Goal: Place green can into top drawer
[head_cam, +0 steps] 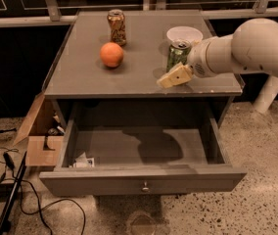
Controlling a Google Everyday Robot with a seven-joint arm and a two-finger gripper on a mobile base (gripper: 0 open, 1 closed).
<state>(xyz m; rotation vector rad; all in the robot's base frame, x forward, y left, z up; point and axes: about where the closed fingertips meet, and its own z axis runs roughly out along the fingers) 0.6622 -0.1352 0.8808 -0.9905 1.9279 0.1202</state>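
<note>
While the top drawer (144, 179) stood pulled out from under the bench (80, 75), an open cardboard box (34, 131) sat on the floor at the far left, just beside the bench, with dark cables (11, 180) trailing in front of it. In the drawer's left front corner lay a small scrap of paper (82, 161), and a shadow fell across its grey floor. A small round knob (145, 186) sat at the middle of the front panel. On the bench top, an orange (112, 54) rested left of centre, with a brown-gold can (116, 27) upright behind it, near the back edge. Further right, the green can (178, 54) stood upright on the bench, towards the right front corner and not in the drawer, and a white bowl (184, 34) sat just behind it. The hand (176, 75) was at the can's base, on its front side, its pale tip low over the bench. Whether it gripped the can could not be told. The white arm (256, 48) reached in from the right edge.
</note>
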